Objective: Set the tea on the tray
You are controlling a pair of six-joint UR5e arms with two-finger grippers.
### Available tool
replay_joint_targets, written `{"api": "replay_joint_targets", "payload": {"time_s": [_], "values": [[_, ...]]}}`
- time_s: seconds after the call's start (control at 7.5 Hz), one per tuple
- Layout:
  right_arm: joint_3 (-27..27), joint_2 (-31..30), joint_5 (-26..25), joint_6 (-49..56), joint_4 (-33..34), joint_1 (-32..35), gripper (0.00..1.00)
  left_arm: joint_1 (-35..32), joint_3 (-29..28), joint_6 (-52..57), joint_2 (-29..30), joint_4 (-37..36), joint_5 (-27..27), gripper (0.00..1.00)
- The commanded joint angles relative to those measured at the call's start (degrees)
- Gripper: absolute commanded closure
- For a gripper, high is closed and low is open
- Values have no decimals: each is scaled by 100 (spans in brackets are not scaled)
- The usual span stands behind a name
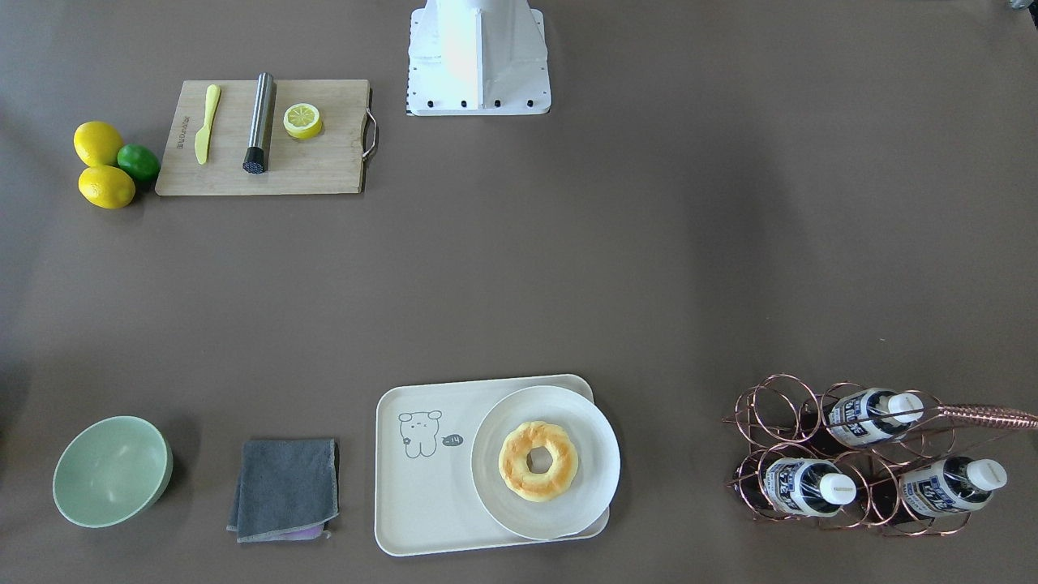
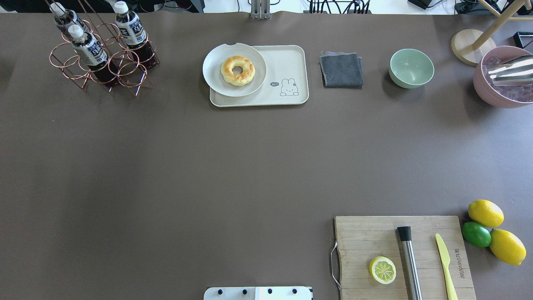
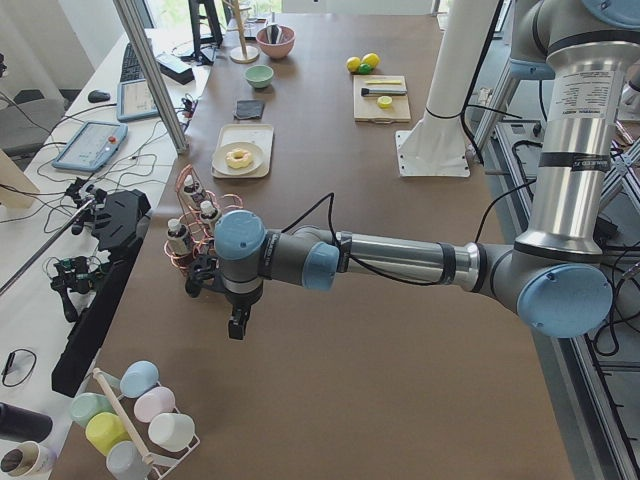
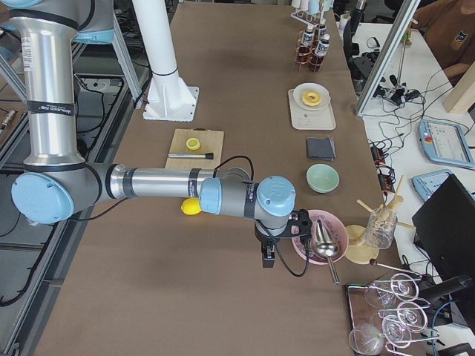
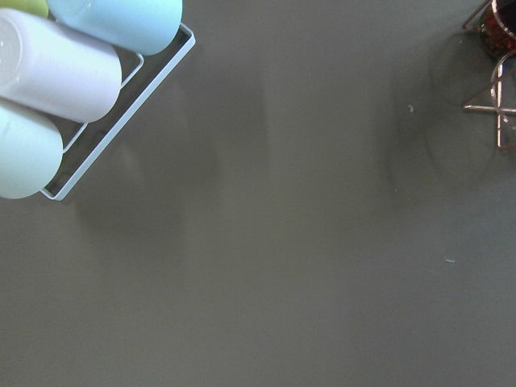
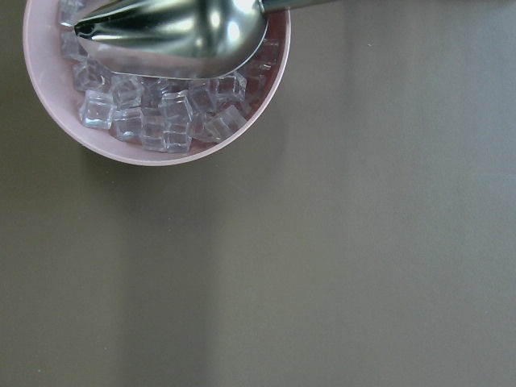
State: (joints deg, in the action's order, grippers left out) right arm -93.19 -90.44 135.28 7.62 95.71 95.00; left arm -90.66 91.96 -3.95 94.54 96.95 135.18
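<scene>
Three tea bottles with white caps lie in a copper wire rack at the table's far left from the robot. The cream tray with its bear drawing sits mid-table at the far edge. A white plate with a ring-shaped pastry covers its half towards the rack. My left gripper hangs over bare table just outside the rack. My right gripper hangs beside a pink ice bowl. Both show only in the side views, so I cannot tell whether they are open or shut.
A grey cloth and a green bowl lie right of the tray. The pink bowl holds ice and a metal scoop. A cutting board carries a lemon half, a steel tool and a knife, with lemons and a lime beside it. Pastel cups sit in a white rack.
</scene>
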Motion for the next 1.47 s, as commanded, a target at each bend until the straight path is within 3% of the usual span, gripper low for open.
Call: {"api": "replay_joint_targets", "payload": {"time_s": [0.0, 0.27, 0.67, 0.93, 1.33], "values": [[-24, 9, 42, -128, 0, -8, 0, 75, 1065, -229, 82, 61, 52, 2], [-24, 18, 139, -234, 0, -8, 0, 538, 1385, -324, 206, 776, 0, 2], [-6, 62, 139, -234, 0, -8, 0, 1232, 1360, -1327, 810, 817, -79, 2], [38, 53, 139, -226, 0, -8, 0, 2005, 1394, -2262, 1109, 852, -1252, 2], [55, 0, 139, -225, 0, 1, 0, 2105, 887, -2338, 1488, 887, -1327, 2]]}}
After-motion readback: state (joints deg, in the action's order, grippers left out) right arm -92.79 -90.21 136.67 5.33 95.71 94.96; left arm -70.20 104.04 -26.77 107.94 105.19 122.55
